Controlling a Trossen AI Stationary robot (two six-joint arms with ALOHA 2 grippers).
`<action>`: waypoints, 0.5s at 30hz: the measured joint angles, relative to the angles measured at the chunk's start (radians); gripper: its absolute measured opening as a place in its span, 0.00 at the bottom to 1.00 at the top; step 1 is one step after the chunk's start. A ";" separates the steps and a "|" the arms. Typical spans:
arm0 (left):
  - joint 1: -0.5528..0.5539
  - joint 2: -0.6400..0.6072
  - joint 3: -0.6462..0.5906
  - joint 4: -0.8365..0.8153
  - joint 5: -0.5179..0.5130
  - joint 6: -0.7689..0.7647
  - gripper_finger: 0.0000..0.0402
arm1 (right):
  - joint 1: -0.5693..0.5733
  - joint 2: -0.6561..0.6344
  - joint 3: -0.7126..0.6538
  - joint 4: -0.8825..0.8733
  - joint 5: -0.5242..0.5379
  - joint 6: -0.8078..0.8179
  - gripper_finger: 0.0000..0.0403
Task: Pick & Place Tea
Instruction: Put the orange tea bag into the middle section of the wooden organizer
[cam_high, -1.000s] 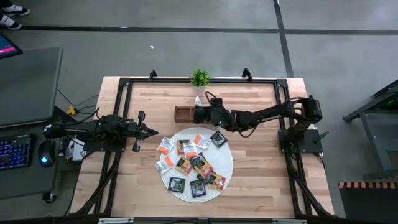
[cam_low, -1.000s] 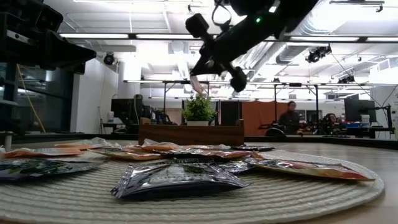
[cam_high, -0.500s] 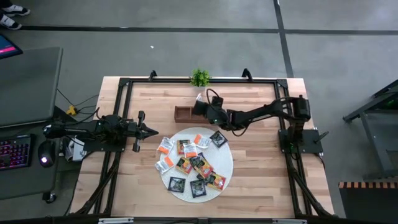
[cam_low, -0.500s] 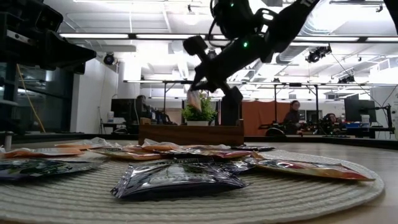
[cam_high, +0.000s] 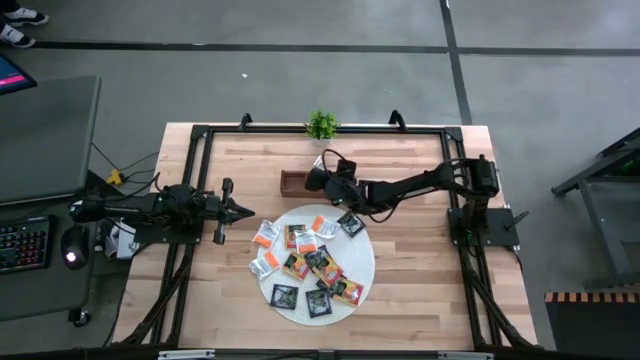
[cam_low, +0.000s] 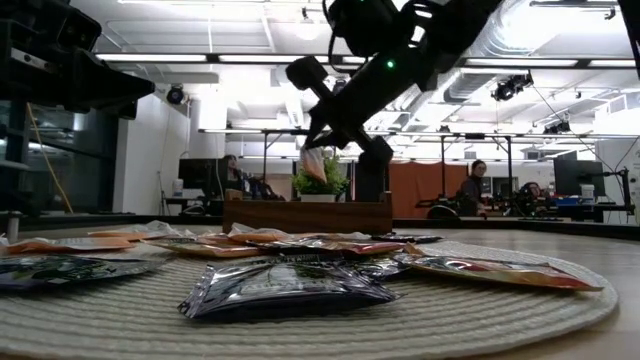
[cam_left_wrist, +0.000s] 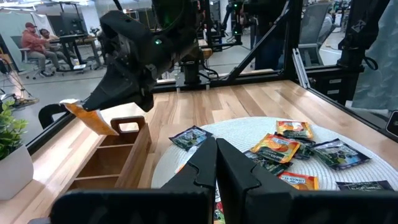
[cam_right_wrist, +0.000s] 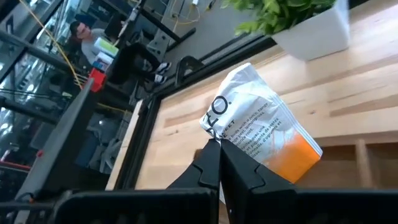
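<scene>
A: Where's your sachet relative to the wooden tray (cam_left_wrist: 118, 152)?

B: Your right gripper (cam_high: 318, 176) pinches a white-and-orange tea sachet (cam_right_wrist: 261, 134) by one edge, fingers pressed tight on it. It hangs just above the tray's plant-side end, long axis tilted, orange end lowest.

A: Room to drop?

B: You've open compartments directly below; the handle wall (cam_left_wrist: 129, 125) sits well clear of the sachet. The potted plant (cam_high: 321, 125) is just beyond the tray.

A: Other arm?

B: Your left gripper (cam_high: 243, 210) waits well away from the tray, fingers pressed together, beside the round mat (cam_high: 362, 272) and the remaining sachets (cam_high: 308, 262).
</scene>
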 joint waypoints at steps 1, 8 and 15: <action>0.000 0.000 0.000 0.000 0.000 0.000 0.00 | 0.003 0.008 0.012 -0.002 -0.005 0.005 0.00; 0.000 0.000 0.000 0.000 0.000 0.000 0.00 | 0.032 0.114 0.109 -0.017 -0.038 0.087 0.00; 0.000 0.000 0.000 0.000 0.000 0.000 0.00 | 0.027 0.173 0.160 -0.047 -0.011 0.124 0.00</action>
